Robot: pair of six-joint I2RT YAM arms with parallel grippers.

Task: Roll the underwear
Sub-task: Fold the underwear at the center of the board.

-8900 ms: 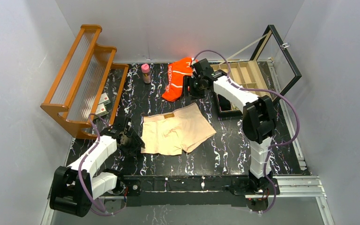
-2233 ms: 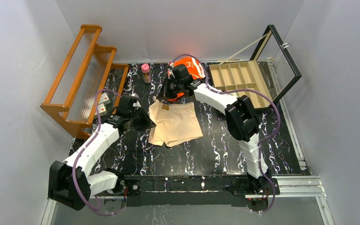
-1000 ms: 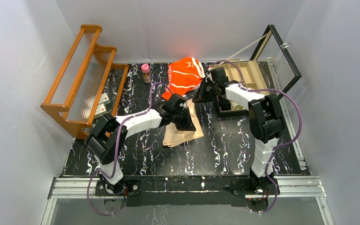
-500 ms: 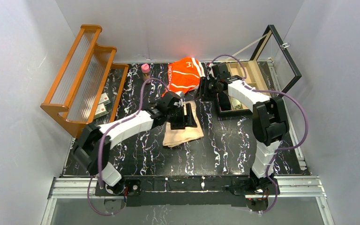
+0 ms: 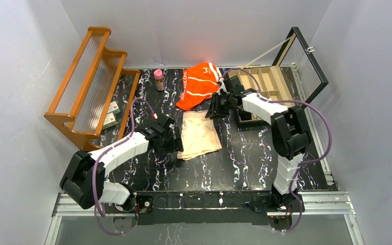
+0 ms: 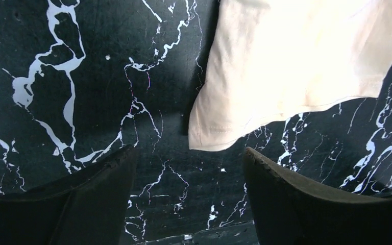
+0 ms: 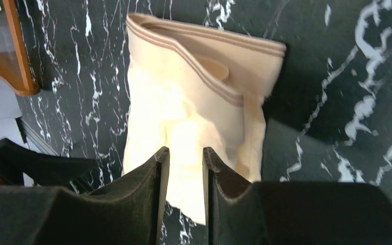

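**A:** Black marble table (image 5: 245, 158), top cam first: the beige underwear (image 5: 200, 133) is lying folded narrow around mid-table. The orange printed cloth is sitting crumpled just beyond it at the far edge. The left gripper (image 5: 176, 143) is hovering beside the beige pair's left edge, and the right gripper (image 5: 213, 109) is hanging over its far right corner.

**B:** Left wrist cam: fingers are standing wide apart with nothing between them (just marble), and the beige hem corner is lying right ahead.

**A:** Right wrist cam: jaws are showing only a narrow gap and gripping nothing, hanging above the beige cloth.
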